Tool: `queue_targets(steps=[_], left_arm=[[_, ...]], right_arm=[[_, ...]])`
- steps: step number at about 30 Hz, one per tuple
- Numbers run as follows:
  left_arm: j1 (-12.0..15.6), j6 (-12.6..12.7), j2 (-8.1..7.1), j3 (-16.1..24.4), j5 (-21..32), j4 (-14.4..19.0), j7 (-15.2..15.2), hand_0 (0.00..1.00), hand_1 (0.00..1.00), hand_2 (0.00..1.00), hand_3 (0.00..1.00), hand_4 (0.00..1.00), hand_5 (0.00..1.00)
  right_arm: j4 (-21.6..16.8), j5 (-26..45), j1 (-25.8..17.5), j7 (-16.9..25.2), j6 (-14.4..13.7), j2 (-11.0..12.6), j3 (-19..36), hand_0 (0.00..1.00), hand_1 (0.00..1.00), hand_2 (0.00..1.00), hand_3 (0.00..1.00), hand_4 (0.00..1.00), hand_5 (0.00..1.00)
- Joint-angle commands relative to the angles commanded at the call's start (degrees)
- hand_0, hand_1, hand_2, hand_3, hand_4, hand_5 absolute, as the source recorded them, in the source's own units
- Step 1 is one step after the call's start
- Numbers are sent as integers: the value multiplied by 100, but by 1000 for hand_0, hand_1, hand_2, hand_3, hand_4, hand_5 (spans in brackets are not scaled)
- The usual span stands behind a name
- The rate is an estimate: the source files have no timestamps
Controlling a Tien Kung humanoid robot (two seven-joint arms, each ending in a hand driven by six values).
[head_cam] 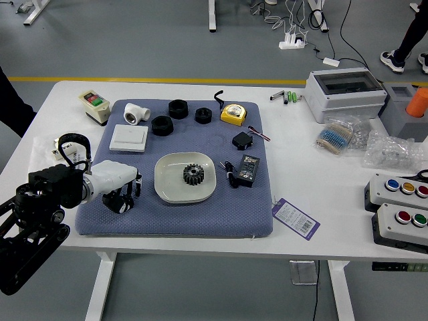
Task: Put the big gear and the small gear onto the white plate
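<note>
My left hand (122,187), white-backed with black parts, is low over the left part of the blue mat, left of the plate. Whether it holds anything cannot be made out. The white plate (167,191) is a rounded square near the mat's middle. One dark toothed gear (193,174) lies on it, around its centre. A second gear cannot be made out clearly; the dark area at my left hand may hide one. My right arm is out of view.
Behind the plate are black rings (162,125), a white switch box (128,138), a white pipe fitting (136,114) and a yellow tape measure (233,114). Right of it lies a black adapter (247,170). A person's legs show at the top right.
</note>
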State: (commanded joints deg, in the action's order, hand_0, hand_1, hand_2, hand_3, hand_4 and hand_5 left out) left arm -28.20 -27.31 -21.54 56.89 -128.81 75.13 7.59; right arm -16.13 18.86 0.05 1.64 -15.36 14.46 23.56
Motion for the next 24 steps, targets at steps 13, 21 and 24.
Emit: queue_targets(steps=[13,21,24], left_arm=[[-23,-123,-19,45,97,99,35,248,242,298,404,2,2],[-74,-62,-18,72,90,246,2,245,232,289,401,2,2],[-109,-40,-14,80,90,300,-9,244,227,287,402,2,2]], right_arm=[[1,-14,12,-5,2,1,16,701,727,765,593,827,682],[0,-12,14,-3,3,6,23,700,725,765,593,826,682],[-1,-13,18,-1,1,9,29,701,727,765,593,826,683]])
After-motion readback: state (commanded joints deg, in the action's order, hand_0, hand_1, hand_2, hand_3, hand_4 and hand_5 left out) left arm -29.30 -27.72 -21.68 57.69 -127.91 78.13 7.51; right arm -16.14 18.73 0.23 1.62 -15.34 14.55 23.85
